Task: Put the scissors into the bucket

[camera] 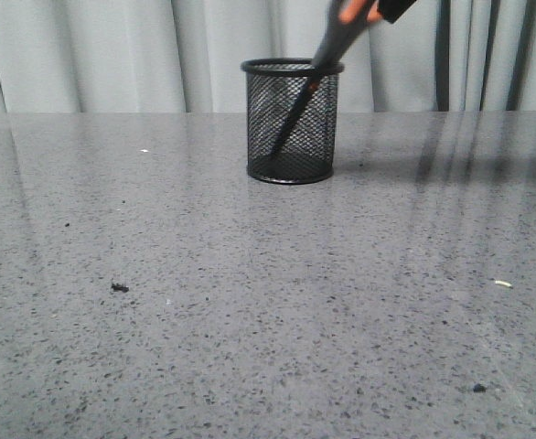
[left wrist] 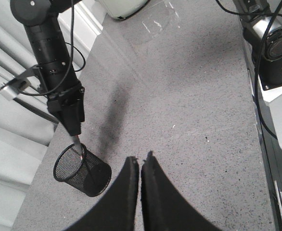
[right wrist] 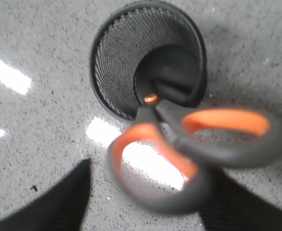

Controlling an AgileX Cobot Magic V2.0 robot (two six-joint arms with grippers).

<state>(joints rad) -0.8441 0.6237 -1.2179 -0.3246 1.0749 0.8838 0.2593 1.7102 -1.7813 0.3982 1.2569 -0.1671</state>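
Note:
The black mesh bucket (camera: 291, 137) stands at the back middle of the table. The scissors (camera: 327, 46) lean in it: blades down inside, orange-lined grey handles sticking up past the rim to the right. In the right wrist view the scissors (right wrist: 194, 139) look blurred, their pivot over the bucket's mouth (right wrist: 100, 62). My right gripper (right wrist: 148, 175) is open around the handles; one finger stands clear of them and the other is behind a loop. It also shows at the top of the front view (camera: 394, 7). My left gripper (left wrist: 141, 159) is shut and empty, well above the table, away from the bucket (left wrist: 90, 175).
Grey speckled table (camera: 250, 302) with small crumbs: a dark one (camera: 120, 287) front left and a pale one (camera: 502, 283) right. Curtains hang behind the table. The right arm (left wrist: 52, 53) reaches down over the bucket. Camera gear (left wrist: 275, 53) sits at the table's side.

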